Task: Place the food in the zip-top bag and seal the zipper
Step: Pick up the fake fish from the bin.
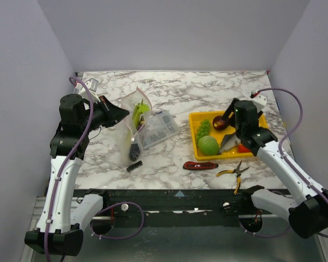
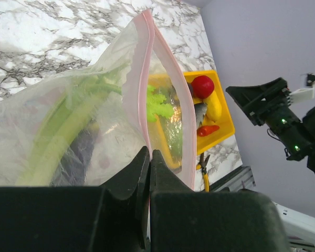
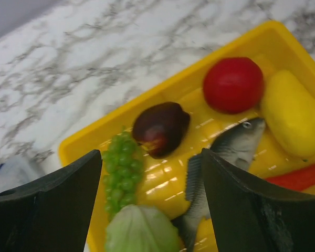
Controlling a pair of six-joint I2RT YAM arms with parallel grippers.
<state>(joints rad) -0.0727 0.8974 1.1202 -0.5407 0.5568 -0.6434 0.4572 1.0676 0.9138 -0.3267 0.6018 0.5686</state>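
The zip-top bag stands lifted at the table's left, clear, with pale green celery inside. My left gripper is shut on the bag's mouth edge, on the pinkish zipper, and the mouth gapes open. More food lies in the yellow tray: grapes, eggplant, cabbage, tomato, yellow fruit and chili. My right gripper hovers open over the tray, behind a grey toy fish, holding nothing.
A rigid clear compartment box sits just right of the bag. A red-handled knife and yellow-handled pliers lie in front of the tray. A small black object lies near the front edge.
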